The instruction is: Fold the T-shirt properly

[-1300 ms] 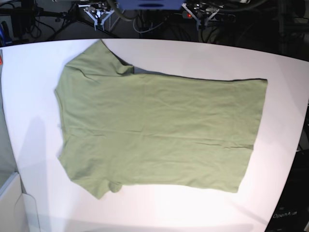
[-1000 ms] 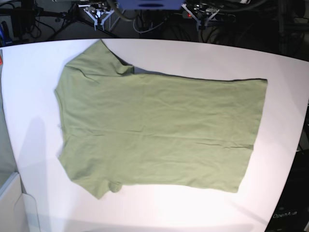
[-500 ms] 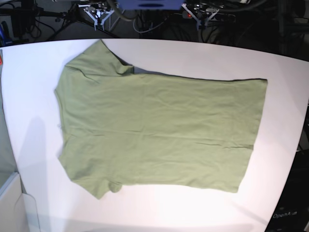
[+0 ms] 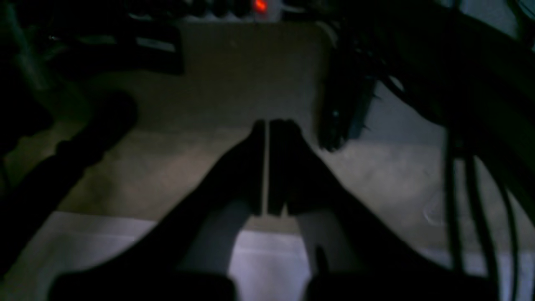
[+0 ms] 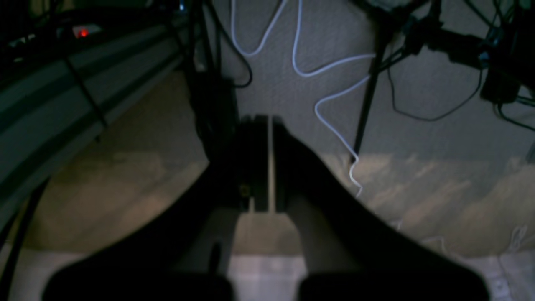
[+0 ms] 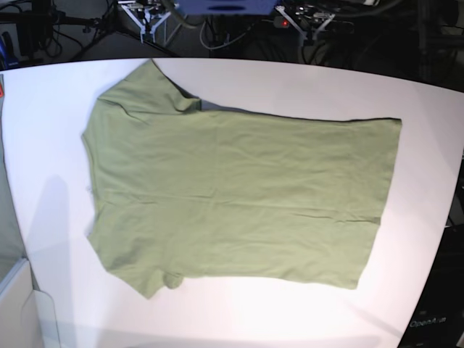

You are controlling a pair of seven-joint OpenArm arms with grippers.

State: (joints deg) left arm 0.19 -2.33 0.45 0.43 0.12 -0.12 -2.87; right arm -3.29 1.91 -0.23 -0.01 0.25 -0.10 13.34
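Olive-green and plain, the short-sleeved cloth T-shirt point(image 6: 232, 192) lay spread flat on the white table point(image 6: 304, 80), shoulders and sleeves toward the base view's left, hem toward its right. You would have found it lying just as it had over the last second or so: no edge lifted, no new crease. The only change was at the far edge of the table, where the two metal arm ends had shifted slightly, the one at upper left most visibly. I read that as the arms only beginning to stir, so the folding had not started.

Your left gripper point(image 4: 266, 125) had its dark fingers pressed almost together, a thin slit of light between them, and nothing held. Your right gripper point(image 5: 269, 121) stood the same way, nearly closed and empty. Both wrist cameras looked at carpeted floor and cables point(image 5: 326, 83), with only a strip of pale table edge below. The shirt was well apart from both sets of jaws and absent from both wrist views.
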